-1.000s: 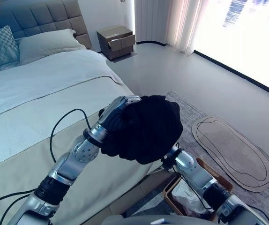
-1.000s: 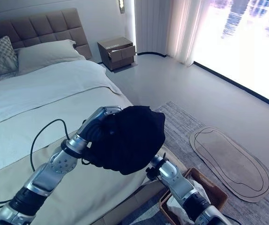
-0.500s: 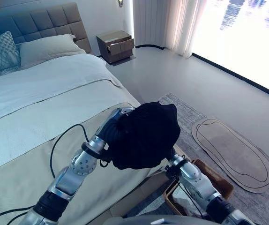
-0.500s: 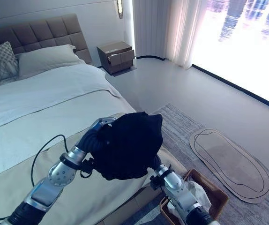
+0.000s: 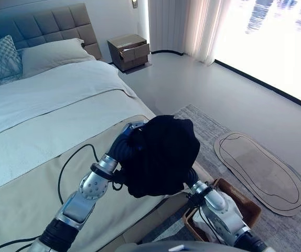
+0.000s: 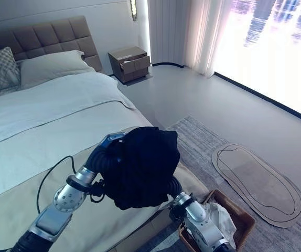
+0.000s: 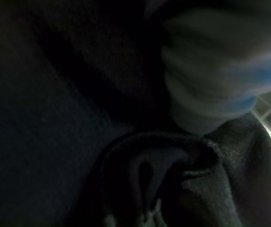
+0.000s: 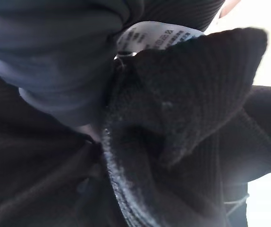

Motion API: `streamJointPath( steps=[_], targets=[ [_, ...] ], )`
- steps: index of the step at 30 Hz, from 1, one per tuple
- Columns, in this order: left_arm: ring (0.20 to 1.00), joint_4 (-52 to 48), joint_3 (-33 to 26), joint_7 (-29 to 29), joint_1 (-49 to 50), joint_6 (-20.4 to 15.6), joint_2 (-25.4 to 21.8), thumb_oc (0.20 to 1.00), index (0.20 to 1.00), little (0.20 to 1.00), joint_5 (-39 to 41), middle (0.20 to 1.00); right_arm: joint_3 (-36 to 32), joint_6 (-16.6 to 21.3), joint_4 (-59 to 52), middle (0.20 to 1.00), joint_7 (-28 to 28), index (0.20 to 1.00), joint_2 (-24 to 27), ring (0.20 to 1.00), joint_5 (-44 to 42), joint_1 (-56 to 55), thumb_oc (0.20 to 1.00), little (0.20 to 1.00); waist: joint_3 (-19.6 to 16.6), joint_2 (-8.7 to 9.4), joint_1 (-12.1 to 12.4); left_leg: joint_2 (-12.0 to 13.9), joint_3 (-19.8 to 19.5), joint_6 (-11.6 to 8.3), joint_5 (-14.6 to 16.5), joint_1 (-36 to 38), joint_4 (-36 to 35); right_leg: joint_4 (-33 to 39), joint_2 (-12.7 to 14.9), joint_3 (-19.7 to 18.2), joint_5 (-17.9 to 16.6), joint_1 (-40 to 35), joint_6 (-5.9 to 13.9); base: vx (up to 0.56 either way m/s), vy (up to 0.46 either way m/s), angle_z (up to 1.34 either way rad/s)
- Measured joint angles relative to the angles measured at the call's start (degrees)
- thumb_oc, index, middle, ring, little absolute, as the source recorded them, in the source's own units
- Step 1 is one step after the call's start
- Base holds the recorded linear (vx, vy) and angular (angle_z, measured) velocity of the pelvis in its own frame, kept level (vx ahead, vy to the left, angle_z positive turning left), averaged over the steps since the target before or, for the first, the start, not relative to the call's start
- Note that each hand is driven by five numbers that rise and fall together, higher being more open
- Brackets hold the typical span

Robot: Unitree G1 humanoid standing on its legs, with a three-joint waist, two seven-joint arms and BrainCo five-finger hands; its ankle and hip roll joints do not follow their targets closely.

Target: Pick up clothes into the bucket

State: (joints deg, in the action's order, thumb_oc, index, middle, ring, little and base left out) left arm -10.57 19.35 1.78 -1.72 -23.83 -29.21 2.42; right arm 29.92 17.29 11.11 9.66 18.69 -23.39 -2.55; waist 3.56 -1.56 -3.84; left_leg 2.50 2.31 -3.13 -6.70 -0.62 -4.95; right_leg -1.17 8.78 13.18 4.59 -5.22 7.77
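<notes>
At about nine o'clock of the scene lies the bed [image 5: 45, 131], its foot edge running under the robot's arms. The left hand [image 5: 131, 130] comes up from seven o'clock and is buried in a bunched black knit garment [image 5: 161, 155] held in the air at the centre; whether its fingers are curled or straight cannot be told, and the same goes for the right hand [image 8: 55, 61], sunk in the cloth's underside at five o'clock. The wicker basket [image 5: 247, 206], with pale cloth [image 6: 219, 218] already inside, sits on the floor at four o'clock, beside and below the bundle rather than under it. A release here would likely drop the garment on the rug [image 5: 213, 131] or bed edge, and loose folds could snag on a wrist.
</notes>
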Motion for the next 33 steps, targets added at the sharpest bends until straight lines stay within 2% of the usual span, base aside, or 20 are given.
streamJointPath(
  steps=[4, 9, 13, 15, 18, 22, 29, 33],
  targets=[
    [1.0, -0.2, 0.4, -1.6, 0.0, 0.0, 1.9, 1.0, 1.0, 1.0, 6.3, 1.0, 0.1, -0.1, 0.0, 0.2, 0.5, 0.2, 0.6, 0.2, -0.5, -3.1, 0.2, 0.2, 0.0, 0.01, -0.1, 0.1, 0.3, -0.02, 0.0, -0.1, 0.0, 0.0, 0.0, -0.2, 0.0, 0.4, 0.01, 0.0, -0.006, -0.04],
    [1.0, -0.4, 0.4, -1.8, 0.0, 0.1, 2.1, 1.0, 1.0, 1.0, 7.7, 1.0, 0.0, -0.2, 0.0, 0.2, 2.3, 0.2, 1.9, 0.2, -2.6, -7.6, 0.2, 0.2, 0.1, 0.01, -0.3, 0.1, 0.5, -0.04, 0.1, -0.1, 0.0, 0.0, 0.0, -0.4, 0.0, 0.5, 0.02, 0.0, -0.002, -0.01],
    [1.0, -0.4, -0.5, -2.1, 1.5, 0.2, 2.1, 1.0, 1.0, 1.0, 8.1, 1.0, -2.2, -0.3, 0.1, 0.2, 4.3, 0.2, 1.6, 0.2, -7.4, -11.6, 0.2, 0.2, 0.4, -0.29, -1.6, 0.1, 0.6, -0.16, 0.2, -0.1, 0.0, 0.0, 0.0, -0.6, 0.0, 0.6, 0.03, 0.01, 0.0, -0.01],
    [1.0, 0.9, -0.3, -2.5, 2.0, 0.5, 2.5, 1.0, 1.0, 1.0, 8.9, 1.0, -2.3, -0.5, 4.6, 0.2, 4.2, 0.2, 0.6, 0.2, -9.7, -8.4, 0.2, 0.2, 0.5, -0.41, -1.7, 0.1, 0.6, -0.19, 0.2, 0.1, 0.0, 0.2, -0.1, -0.6, -0.2, 0.3, 0.01, 0.04, -0.008, -0.08],
    [1.0, 1.4, 0.2, -3.4, 3.1, 1.1, 3.5, 1.0, 1.0, 1.0, 10.0, 1.0, -5.8, -1.0, 7.5, 0.2, 1.2, 0.2, -2.5, 0.2, -14.1, -3.8, 0.2, 0.2, 0.6, -0.58, -1.0, 0.4, 0.6, -0.21, 0.2, -0.1, 0.0, 0.3, -0.3, -0.7, -0.3, 0.4, -0.04, 0.02, -0.005, 0.02],
    [1.0, 1.4, -1.2, -3.8, 6.7, 1.0, 3.5, 1.0, 1.0, 1.0, 12.6, 1.0, -8.5, -0.9, 6.6, 0.2, 0.5, 0.2, -3.2, 0.2, -18.3, -1.6, 0.2, 0.2, 0.5, -0.62, 0.4, 0.4, 0.5, -0.26, 0.2, 0.0, 0.0, 0.6, -0.4, -0.4, -0.3, -0.1, -0.06, 0.01, -0.006, 0.03],
    [1.0, 1.3, -7.4, -3.9, 13.0, 1.0, 4.6, 1.0, 1.0, 1.0, 15.4, 1.0, -17.7, 1.1, 3.2, 0.2, -0.2, 0.2, -5.9, 0.2, -26.3, -4.4, 0.2, 0.2, 0.5, -0.5, 1.6, 0.2, 0.3, -0.25, 0.2, 0.1, 0.0, 1.1, -0.4, -0.1, -0.3, -0.6, -0.06, 0.0, -0.004, 0.03],
    [1.0, 1.4, -9.7, -3.9, 14.8, 1.0, 5.3, 1.0, 1.0, 1.0, 15.4, 1.0, -22.0, 1.6, 3.2, 0.2, -0.2, 0.2, -6.8, 0.2, -29.5, -7.1, 0.2, 0.2, 0.5, -0.46, 1.5, 0.2, 0.3, -0.25, 0.2, 0.1, 0.0, 1.2, -0.4, 0.0, -0.3, -0.6, -0.06, 0.0, 0.0, 0.0]
  ],
)
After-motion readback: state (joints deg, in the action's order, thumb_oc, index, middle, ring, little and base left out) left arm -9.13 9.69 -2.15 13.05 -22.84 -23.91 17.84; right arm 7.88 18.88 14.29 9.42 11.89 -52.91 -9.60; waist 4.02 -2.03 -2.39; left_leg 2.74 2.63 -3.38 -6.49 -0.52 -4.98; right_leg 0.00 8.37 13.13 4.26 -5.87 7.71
